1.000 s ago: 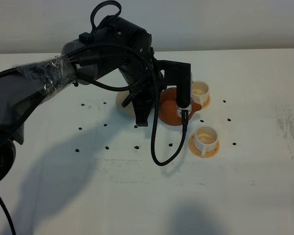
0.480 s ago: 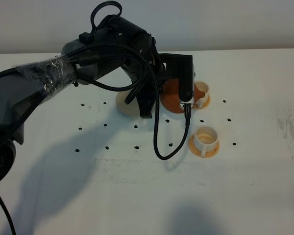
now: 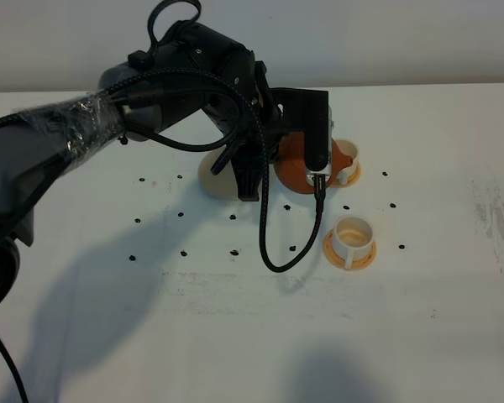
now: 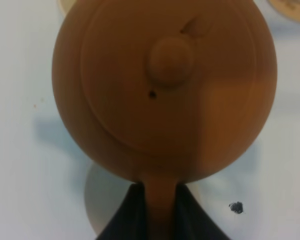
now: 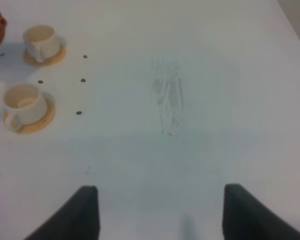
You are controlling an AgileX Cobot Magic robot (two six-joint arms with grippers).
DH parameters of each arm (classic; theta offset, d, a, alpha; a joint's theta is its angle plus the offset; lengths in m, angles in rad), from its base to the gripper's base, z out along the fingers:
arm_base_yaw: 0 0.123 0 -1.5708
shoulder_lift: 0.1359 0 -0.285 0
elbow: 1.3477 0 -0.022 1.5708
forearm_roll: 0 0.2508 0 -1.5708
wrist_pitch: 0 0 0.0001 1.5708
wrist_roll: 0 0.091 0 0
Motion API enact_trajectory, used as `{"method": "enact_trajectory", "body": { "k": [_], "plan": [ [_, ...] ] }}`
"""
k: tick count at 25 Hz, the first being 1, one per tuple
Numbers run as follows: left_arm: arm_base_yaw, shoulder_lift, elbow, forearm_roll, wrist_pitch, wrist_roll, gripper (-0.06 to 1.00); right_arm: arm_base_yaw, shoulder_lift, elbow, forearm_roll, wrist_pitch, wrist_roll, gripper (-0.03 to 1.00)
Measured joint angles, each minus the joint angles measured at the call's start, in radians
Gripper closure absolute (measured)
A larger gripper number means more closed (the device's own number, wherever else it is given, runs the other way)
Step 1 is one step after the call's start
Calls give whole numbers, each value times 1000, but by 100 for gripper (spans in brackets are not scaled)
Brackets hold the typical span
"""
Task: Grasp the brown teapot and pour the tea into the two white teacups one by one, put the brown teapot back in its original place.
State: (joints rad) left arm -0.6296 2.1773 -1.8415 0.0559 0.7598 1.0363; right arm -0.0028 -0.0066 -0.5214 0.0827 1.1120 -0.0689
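Left gripper (image 4: 159, 200) clamps the side handle of the round reddish-brown clay teapot (image 3: 292, 166), held aloft just right of its round cream saucer (image 3: 214, 183), spout over the far small white teacup (image 5: 40, 40). Overtilting could spill tea past that narrow rim, or the handle could twist in the grip.

Brown teapot (image 3: 292, 168) tilted, spout over far teacup (image 3: 348, 171); near teacup (image 3: 353, 235) on coaster (image 3: 329, 251); cream saucer (image 3: 212, 179) beside teapot.

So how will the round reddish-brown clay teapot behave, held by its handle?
The brown clay teapot looks fired, so likely rigid, brittle. Gripped only at its narrow side handle, its bulky body may twist in the jaws. Its knobbed lid could slide off when tipped.
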Motion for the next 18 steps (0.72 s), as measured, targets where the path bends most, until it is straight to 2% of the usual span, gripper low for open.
{"method": "enact_trajectory", "body": {
  "k": [11, 18],
  "plan": [
    [12, -12, 10, -45, 11, 11, 86, 0, 0, 0, 0, 0, -1, 45],
    [25, -154, 213, -44, -146, 17, 86, 0, 0, 0, 0, -1, -1, 45]
  ]
}}
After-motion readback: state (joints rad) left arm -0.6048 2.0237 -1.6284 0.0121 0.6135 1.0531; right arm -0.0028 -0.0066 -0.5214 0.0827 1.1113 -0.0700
